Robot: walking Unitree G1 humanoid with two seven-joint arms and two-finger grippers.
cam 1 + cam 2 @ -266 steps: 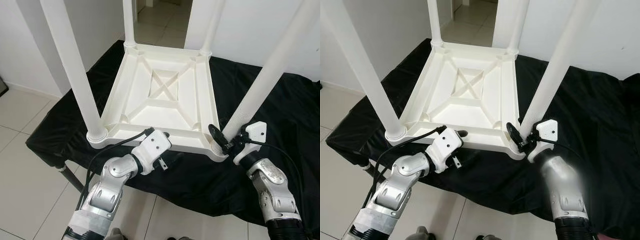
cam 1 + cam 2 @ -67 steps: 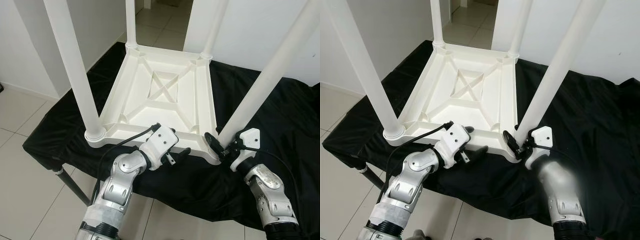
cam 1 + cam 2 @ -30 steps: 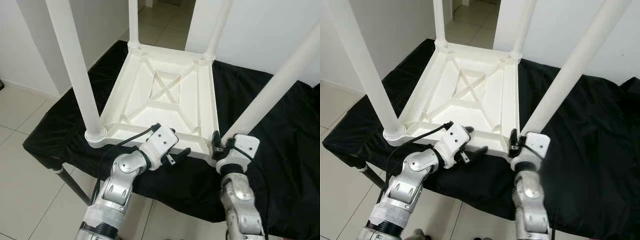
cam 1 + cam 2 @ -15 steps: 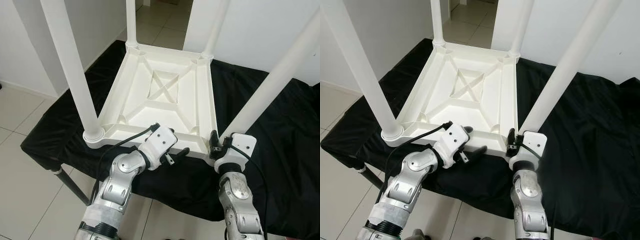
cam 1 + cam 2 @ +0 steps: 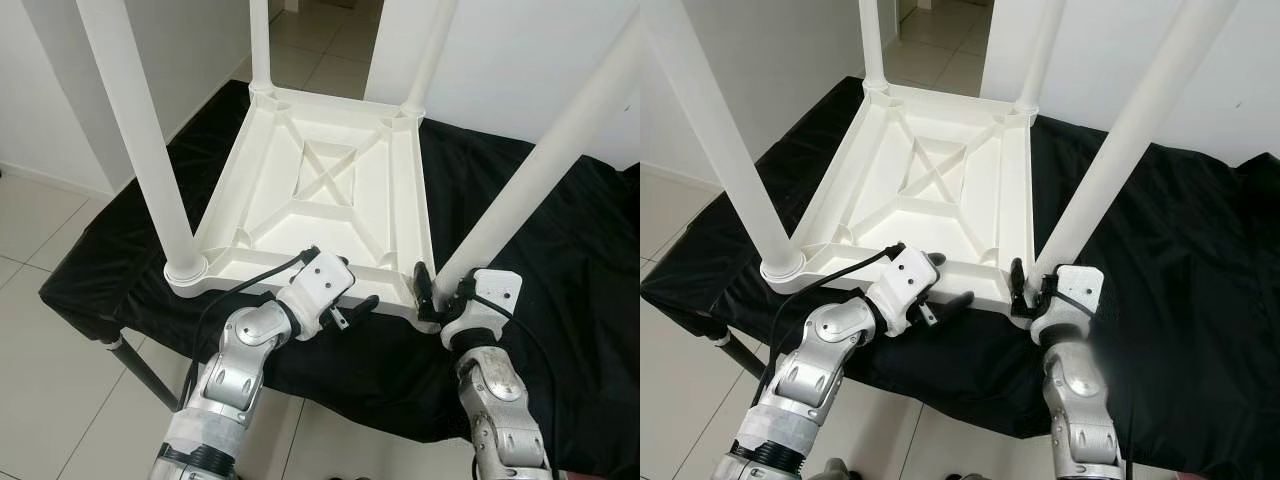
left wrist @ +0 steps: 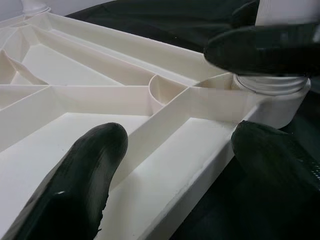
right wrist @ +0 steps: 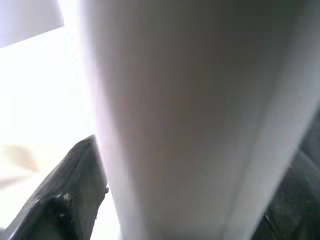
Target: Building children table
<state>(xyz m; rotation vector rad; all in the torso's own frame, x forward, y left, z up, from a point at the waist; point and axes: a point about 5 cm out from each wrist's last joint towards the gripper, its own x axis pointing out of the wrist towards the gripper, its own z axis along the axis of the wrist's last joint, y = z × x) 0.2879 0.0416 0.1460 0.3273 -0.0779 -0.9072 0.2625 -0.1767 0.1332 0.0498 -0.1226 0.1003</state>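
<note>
Looking down through the left eye view, the white children's table (image 5: 330,190) lies upside down on a worktop (image 5: 560,260) draped in black cloth, and all four legs already stand in their corner sockets, so the build looks nearly finished; what seems left is seating the near right leg (image 5: 520,190) firmly and turning the table upright. The left gripper (image 5: 352,305) reaches in low from the front with its wrist bent toward the near rim. The right gripper (image 5: 432,288) comes up beside the base of the near right leg, forearm almost vertical beneath it.

From the right eye view the same layout holds: the near left leg (image 5: 715,140) rises from its socket, well apart from both arms.

Through the left wrist view, the left gripper's fingers (image 6: 80,185) sit spread, one over the ribbed underside and one outside the rim, straddling it without clamping.

Up close in the right wrist view, the leg fills the space between two dark fingers (image 7: 70,195), which appear open around it, though the picture is blurred and overexposed.
</note>
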